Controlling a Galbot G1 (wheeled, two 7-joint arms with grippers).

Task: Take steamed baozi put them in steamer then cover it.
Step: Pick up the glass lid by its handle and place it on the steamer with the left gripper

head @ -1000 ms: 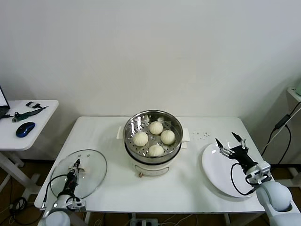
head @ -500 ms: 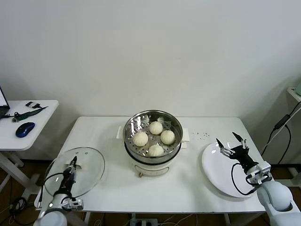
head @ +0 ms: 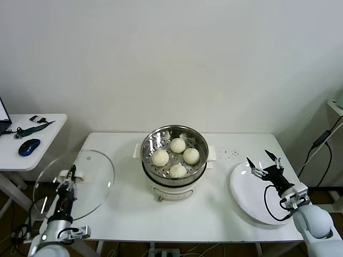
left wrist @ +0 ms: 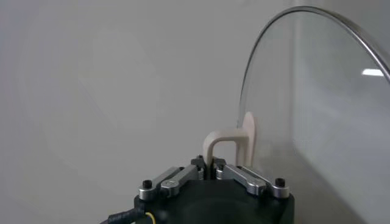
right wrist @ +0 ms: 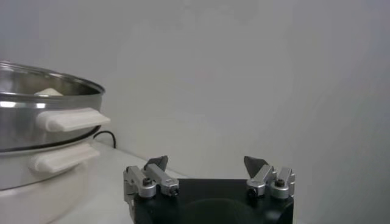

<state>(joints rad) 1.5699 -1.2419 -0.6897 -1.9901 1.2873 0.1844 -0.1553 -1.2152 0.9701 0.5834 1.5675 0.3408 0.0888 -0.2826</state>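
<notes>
Several cream-white baozi (head: 177,155) lie in the steel steamer (head: 174,140) on its white pot base at the table's middle. My left gripper (head: 70,177) is shut on the white handle (left wrist: 233,142) of the clear glass cover (head: 80,182) and holds it lifted and tilted over the table's left edge, left of the steamer. In the left wrist view the cover (left wrist: 317,109) stands upright past the jaws. My right gripper (head: 263,164) is open and empty above the white plate (head: 257,201) at the right. The steamer's rim (right wrist: 42,97) shows in the right wrist view.
A small side table (head: 32,134) at the far left carries a blue mouse (head: 28,146) and small tools. A cable (head: 321,142) hangs at the far right. The white table (head: 128,214) runs under everything.
My left gripper has lifted the glass cover off the table and carried it up and to the left, tilting it. The right arm has not moved.
</notes>
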